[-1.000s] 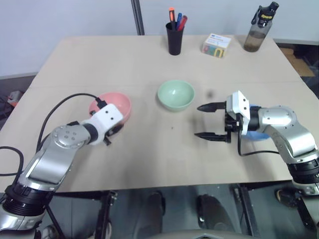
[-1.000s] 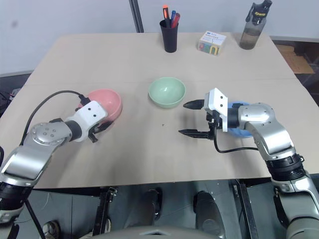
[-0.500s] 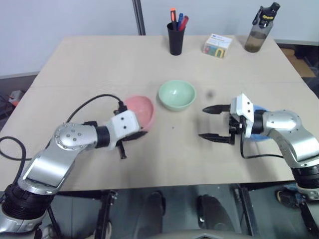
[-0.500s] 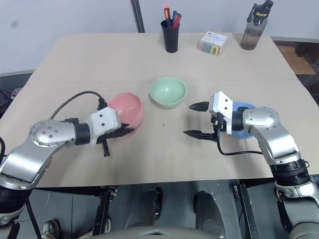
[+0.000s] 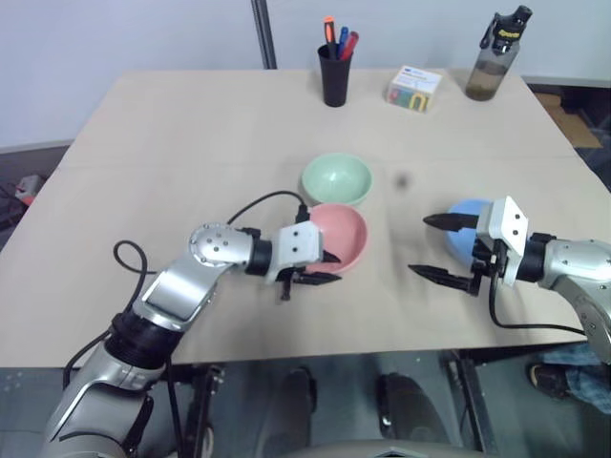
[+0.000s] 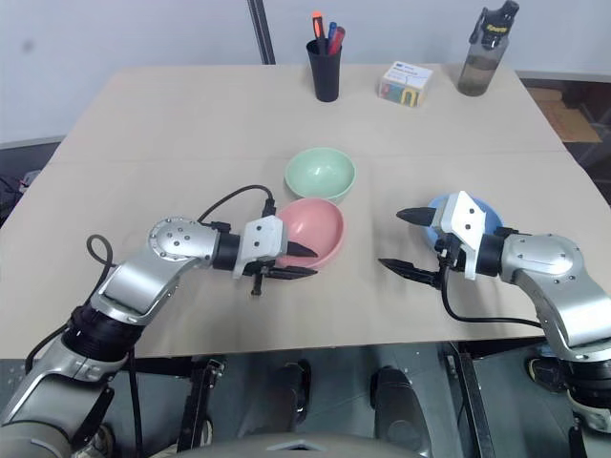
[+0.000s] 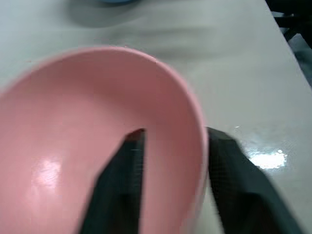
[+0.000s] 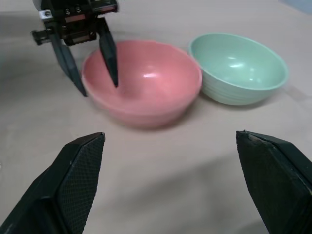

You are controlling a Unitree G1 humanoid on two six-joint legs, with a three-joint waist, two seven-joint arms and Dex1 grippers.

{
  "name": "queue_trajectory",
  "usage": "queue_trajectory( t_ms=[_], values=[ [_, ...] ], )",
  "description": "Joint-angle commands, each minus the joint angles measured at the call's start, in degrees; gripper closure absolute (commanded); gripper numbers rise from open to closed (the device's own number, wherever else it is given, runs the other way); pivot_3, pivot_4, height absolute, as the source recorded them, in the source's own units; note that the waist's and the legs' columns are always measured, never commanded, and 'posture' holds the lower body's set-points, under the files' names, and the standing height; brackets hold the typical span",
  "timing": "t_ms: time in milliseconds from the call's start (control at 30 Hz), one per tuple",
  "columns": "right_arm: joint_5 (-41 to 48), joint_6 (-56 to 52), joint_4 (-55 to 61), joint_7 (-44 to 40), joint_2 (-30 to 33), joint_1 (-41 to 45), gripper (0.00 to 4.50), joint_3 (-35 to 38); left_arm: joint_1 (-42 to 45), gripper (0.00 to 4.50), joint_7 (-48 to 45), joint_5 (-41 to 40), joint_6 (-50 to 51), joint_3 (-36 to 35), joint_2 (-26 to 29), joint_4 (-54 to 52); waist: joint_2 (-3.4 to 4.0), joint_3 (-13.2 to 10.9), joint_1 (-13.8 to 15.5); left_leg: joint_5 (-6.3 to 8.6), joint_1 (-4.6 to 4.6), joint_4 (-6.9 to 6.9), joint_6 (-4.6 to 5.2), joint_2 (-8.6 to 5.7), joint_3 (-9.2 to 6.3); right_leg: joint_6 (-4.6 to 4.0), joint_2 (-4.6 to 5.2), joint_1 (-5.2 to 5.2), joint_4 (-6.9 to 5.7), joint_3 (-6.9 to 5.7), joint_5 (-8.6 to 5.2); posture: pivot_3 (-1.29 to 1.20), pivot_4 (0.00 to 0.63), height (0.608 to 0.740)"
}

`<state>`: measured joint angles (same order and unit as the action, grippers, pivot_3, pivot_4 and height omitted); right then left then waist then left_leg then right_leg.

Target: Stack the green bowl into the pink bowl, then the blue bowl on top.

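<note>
The pink bowl [image 5: 346,234] stands upright at mid-table, just in front of the green bowl [image 5: 336,178], and the two almost touch. My left gripper [image 5: 334,267] is open astride the pink bowl's near rim. One finger [image 7: 124,180] is inside the bowl and the other sits outside, with small gaps to the rim on both sides. To the right stands the blue bowl [image 5: 462,225], partly hidden behind my right gripper [image 5: 420,244]. That gripper is wide open and empty, pointing toward the pink bowl [image 8: 146,83] and the green bowl [image 8: 239,63].
At the table's far edge stand a black pen cup [image 5: 335,74], a small box [image 5: 414,88] and a dark bottle [image 5: 494,57]. A black cable [image 5: 263,202] loops over the table from my left wrist. The front table edge runs some way below both grippers.
My left gripper carried the pink bowl rightward to just in front of the green bowl, then spread its fingers off the rim. My right arm drew back to the right, uncovering the blue bowl.
</note>
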<state>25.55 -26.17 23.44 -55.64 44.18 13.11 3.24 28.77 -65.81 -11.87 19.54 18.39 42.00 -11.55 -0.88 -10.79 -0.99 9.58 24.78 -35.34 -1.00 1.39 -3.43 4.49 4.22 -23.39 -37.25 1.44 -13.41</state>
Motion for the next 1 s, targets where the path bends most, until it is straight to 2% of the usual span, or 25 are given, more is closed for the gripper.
queue_trajectory(
  t_ms=[33,67,133,167,233,433,500,700,900,933,1000],
  values=[
    [-1.07,1.87,-0.87,0.44,0.1,2.57,0.0,0.1,-1.34,1.09,0.3,-2.54,1.71,-4.92,1.83,-3.99,0.0,0.0,-0.09,0.0,0.0,0.0,0.0,0.01,0.0,0.0,-0.01,-0.02,-0.02,0.0,0.0,0.0,0.15,0.74],
    [-2.73,3.4,-2.84,0.46,-0.42,4.42,0.0,-1.3,-2.63,0.57,1.31,-4.15,3.06,-7.52,2.23,-5.81,0.0,0.0,-0.22,0.0,0.0,0.0,0.0,0.02,0.0,0.0,-0.02,-0.02,-0.03,0.01,-0.01,0.0,0.15,0.74],
    [-5.73,6.46,-6.52,0.38,-1.26,7.54,0.0,-3.47,-5.09,0.18,3.54,-6.63,5.56,-12.08,2.56,-9.11,-0.01,0.0,-0.46,0.0,-0.02,0.0,0.0,0.04,0.01,-0.07,-0.03,-0.02,-0.06,0.01,-0.05,0.0,0.15,0.74],
    [-9.04,9.84,-11.18,0.61,-2.34,11.16,0.0,-5.77,-7.41,0.18,5.1,-11.04,7.09,-17.1,1.38,-10.95,-0.01,-0.01,-0.6,0.0,-0.04,0.0,0.0,0.05,0.01,-0.16,-0.03,-0.02,-0.07,0.01,-0.1,0.0,0.15,0.74],
    [-16.04,17.8,-22.31,1.14,-4.92,19.05,0.0,-10.42,-12.96,0.18,8.47,-13.35,5.1,-25.53,0.18,-14.32,-0.01,-0.02,-1.32,0.0,-0.06,-0.01,-0.01,0.06,0.03,-0.21,-0.02,-0.02,-0.11,0.03,-0.12,0.0,0.15,0.74],
    [-29.21,42.01,-53.29,1.91,-13.09,37.12,0.0,-19.79,-27.17,0.18,9.0,-27.99,14.99,-44.37,2.48,-22.56,-0.06,-0.13,-2.25,-0.01,-0.08,0.06,-0.02,0.15,0.04,-0.19,-0.12,-0.1,-0.23,0.06,0.11,0.0,0.15,0.74],
    [-32.56,49.27,-63.13,2.19,-15.9,42.26,0.0,-22.08,-31.18,0.18,9.99,-30.45,16.31,-49.19,2.75,-24.4,-0.1,-0.16,-1.77,-0.01,-0.07,0.08,-0.02,0.14,-0.02,-0.23,-0.12,-0.12,-0.25,0.01,0.12,0.0,0.15,0.74],
    [-41.13,63.46,-82.35,6.21,-21.37,51.62,0.0,-26.95,-40.88,0.18,11.76,-38.14,19.41,-60.11,2.68,-28.05,-0.1,-0.18,-1.11,-0.04,-0.06,0.1,-0.08,0.13,-0.05,-0.49,-0.11,-0.1,-0.21,-0.01,0.01,0.0,0.15,0.74],
    [-47.13,68.27,-90.87,11.39,-24.15,56.22,0.0,-29.1,-46.92,0.18,10.34,-39.92,17.96,-65.71,3.21,-28.32,-0.1,-0.18,-1.61,-0.06,-0.14,0.13,-0.13,0.13,-0.05,-0.53,-0.13,-0.12,-0.32,0.01,0.01,0.0,0.15,0.74],
    [-47.61,68.5,-91.73,11.75,-24.45,56.6,0.4,-29.14,-47.41,0.0,10.32,-39.67,17.57,-65.92,3.32,-28.37,-0.09,-0.18,-1.67,-0.06,-0.15,0.14,-0.13,0.13,-0.05,-0.53,-0.13,-0.14,-0.34,0.02,0.0,0.0,0.15,0.74],
    [-48.5,69.09,-93.0,12.19,-24.8,57.16,0.85,-29.23,-48.04,0.0,10.54,-39.58,16.9,-65.92,3.38,-28.56,-0.09,-0.18,-1.69,-0.06,-0.17,0.16,-0.14,0.13,-0.04,-0.54,-0.14,-0.14,-0.38,0.03,0.0,0.0,0.15,0.74]
  ],
)
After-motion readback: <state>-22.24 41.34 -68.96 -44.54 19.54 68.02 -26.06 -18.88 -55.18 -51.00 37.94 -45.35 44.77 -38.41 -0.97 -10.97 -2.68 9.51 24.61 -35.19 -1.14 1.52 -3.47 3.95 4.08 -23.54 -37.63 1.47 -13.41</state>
